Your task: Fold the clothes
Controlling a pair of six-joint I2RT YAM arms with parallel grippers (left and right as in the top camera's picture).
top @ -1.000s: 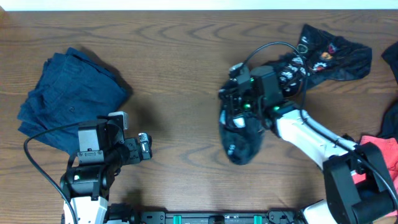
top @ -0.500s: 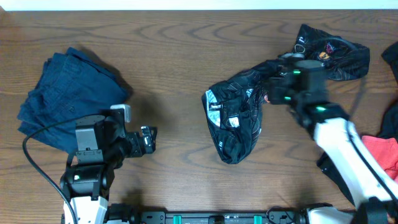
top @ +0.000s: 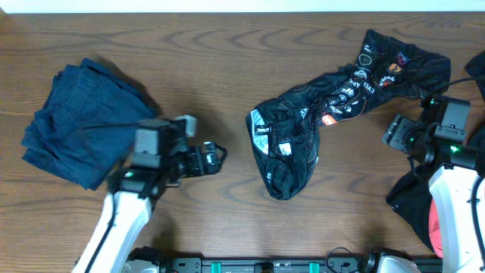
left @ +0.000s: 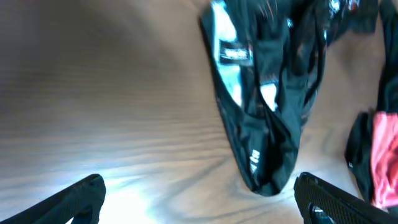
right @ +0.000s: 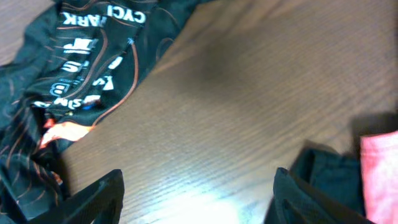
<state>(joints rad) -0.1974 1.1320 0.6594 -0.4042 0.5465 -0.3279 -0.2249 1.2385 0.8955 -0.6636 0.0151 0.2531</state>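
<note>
The black jersey (top: 318, 121) with orange-white lines and white print lies crumpled across the table's right half, running from the upper right down to a bunched end at centre. It also shows in the left wrist view (left: 267, 93) and the right wrist view (right: 68, 74). My left gripper (top: 214, 158) is open and empty, just left of the bunched end. My right gripper (top: 395, 133) is open and empty, right of the jersey over bare wood. A navy garment (top: 83, 125) lies bunched at the left. A coral-red garment (right: 379, 168) lies at the right, mostly hidden by my right arm overhead.
A dark garment (top: 413, 205) lies at the right edge beside the coral-red one, under my right arm. Another dark cloth edge (top: 477, 72) shows at the far right. Bare wooden table (top: 227, 68) lies between the navy garment and the jersey.
My right gripper let go of the jersey and drew back to the right edge. The jersey spread out and settled on the table. My left gripper moved right toward the jersey.
</note>
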